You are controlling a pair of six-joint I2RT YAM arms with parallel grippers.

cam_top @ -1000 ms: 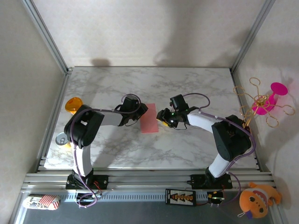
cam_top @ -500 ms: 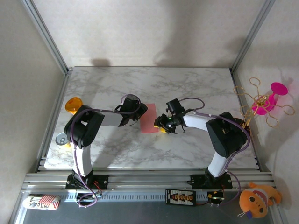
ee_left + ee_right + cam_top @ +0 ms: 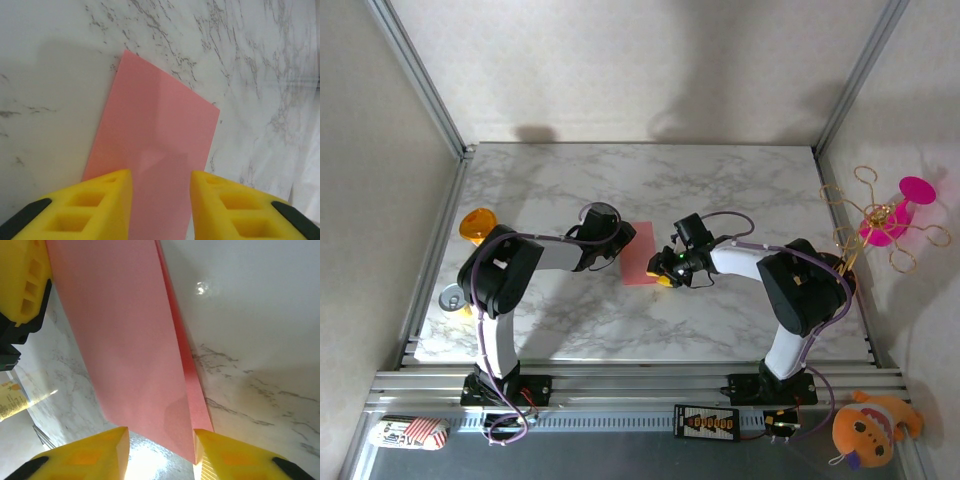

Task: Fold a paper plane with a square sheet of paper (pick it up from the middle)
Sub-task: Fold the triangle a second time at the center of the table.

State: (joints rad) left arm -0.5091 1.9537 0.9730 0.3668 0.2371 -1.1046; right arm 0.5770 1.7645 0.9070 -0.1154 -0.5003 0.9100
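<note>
Paper (image 3: pixel 155 135), salmon-pink, smooth, folded rectangle, two layers

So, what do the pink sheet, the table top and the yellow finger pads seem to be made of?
Pink sheet: thin paper, smooth, faint sheen, layered folded edge. Table top: marble-look, grey veins, glossy glint; maybe laminate. Finger pads: likely yellow moulded plastic or foam, hollow cells.

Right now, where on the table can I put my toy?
Free: the far strip of the table, beyond the pink paper, and the strip between it and the near edge. Crowded: the middle, where the left gripper and right gripper flank the paper, and the left edge by the orange disc and can.
</note>
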